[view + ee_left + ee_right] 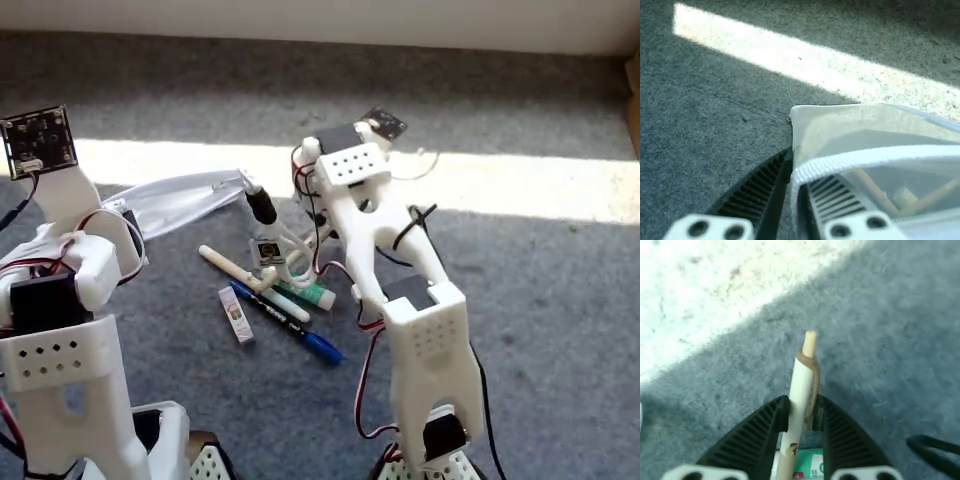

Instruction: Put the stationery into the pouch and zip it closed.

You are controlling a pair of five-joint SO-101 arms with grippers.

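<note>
Blue pen and green glue stick lie loose on the grey carpet, nearest the arms' bases. Just beyond, the right gripper is clamped across a white pen, whose tip juts past the fingers. Farther off and leftward, the left gripper pinches the clear pouch by its rim.

end effector clamping pouch edge, grey carpet

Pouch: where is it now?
High view, left side: the pouch is clamped at its edge in the left end effector, just left of the loose pens.
</note>
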